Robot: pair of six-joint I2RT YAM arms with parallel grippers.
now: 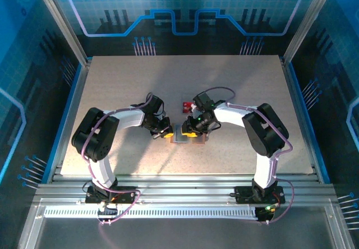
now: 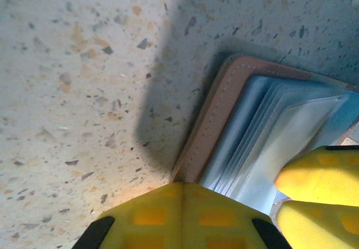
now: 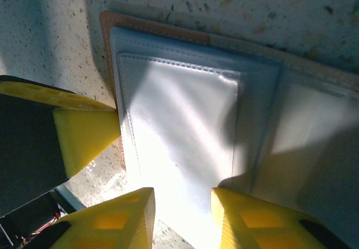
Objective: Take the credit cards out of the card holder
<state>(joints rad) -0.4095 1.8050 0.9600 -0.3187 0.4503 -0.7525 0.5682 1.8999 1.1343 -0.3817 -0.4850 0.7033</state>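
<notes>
Leather holder [image 2: 219,109] edge under shut left claw [image 2: 182,204], likely pinning it. Right claw [image 3: 182,215] part-open, pocket [image 3: 179,125] between jaws, likely probing.

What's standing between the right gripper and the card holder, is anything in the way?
Nothing visible. The right gripper sits right over the open card holder, its fingers apart above a grey pocket. The left gripper is shut at the holder's edge, off to one side.
</notes>
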